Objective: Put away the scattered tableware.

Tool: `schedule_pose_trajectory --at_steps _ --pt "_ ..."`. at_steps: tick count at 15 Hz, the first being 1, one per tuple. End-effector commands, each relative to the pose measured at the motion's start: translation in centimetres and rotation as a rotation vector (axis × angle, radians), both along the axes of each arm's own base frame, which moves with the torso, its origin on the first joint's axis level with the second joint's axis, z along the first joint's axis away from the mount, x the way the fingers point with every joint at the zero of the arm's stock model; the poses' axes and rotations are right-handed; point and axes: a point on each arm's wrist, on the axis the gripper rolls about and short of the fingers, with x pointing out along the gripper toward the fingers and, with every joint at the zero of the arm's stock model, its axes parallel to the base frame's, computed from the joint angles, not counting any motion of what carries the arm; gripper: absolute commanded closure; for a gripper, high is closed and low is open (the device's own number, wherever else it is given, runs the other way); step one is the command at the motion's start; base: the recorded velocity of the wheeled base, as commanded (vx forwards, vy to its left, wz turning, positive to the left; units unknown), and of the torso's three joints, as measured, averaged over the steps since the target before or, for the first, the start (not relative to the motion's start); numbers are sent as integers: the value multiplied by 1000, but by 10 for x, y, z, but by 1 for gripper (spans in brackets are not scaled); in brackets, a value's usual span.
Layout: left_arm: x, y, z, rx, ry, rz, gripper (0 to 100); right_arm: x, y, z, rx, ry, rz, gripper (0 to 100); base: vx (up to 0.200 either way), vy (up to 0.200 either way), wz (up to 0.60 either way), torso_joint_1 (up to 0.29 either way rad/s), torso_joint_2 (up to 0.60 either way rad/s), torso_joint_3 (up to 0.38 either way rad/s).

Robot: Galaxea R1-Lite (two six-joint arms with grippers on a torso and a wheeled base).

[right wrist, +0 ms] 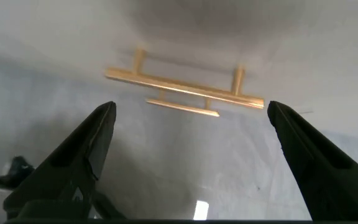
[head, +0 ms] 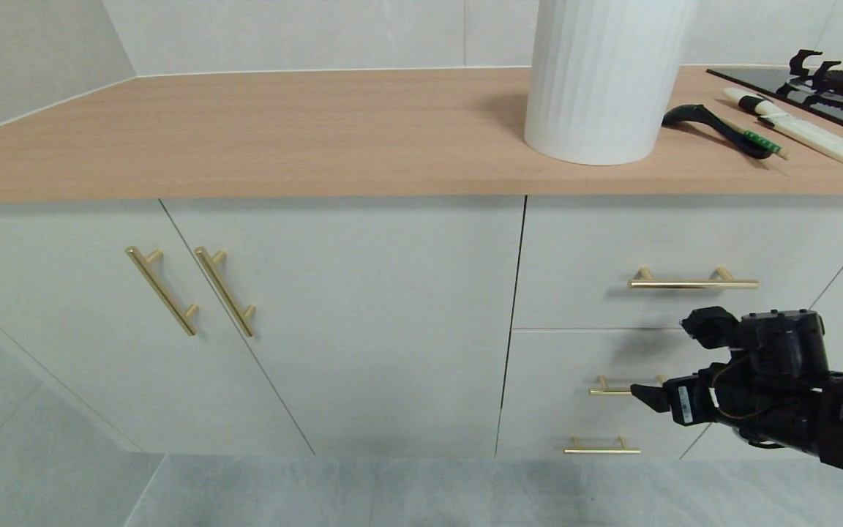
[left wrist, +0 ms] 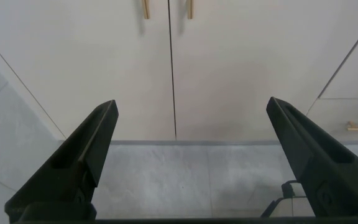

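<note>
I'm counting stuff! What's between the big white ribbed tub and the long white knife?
In the head view: a curved black plastic spoon and a thin green-banded stick.

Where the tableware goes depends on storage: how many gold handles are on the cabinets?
5. On the left doors: left door handle and right door handle. On the right drawers: top drawer handle, middle drawer handle, partly behind the right gripper, and bottom drawer handle.
</note>
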Motion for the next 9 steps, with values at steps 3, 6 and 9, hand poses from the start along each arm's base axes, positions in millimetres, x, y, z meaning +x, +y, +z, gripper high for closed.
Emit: schedule_pose_trajectory --at_steps 3,6,9 --pt "0 0 0 0 1 1 0 -2 -2 -19 -29 63 -48 0 0 0 0 0 0 0" --pt "0 0 0 0 1 1 0 2 -2 -19 1 36 -100 0 0 0 0 0 0 0" --pt "0 0 0 0 -1 1 0 12 -1 -28 -12 -6 -154 0 0 0 0 0 0 0"
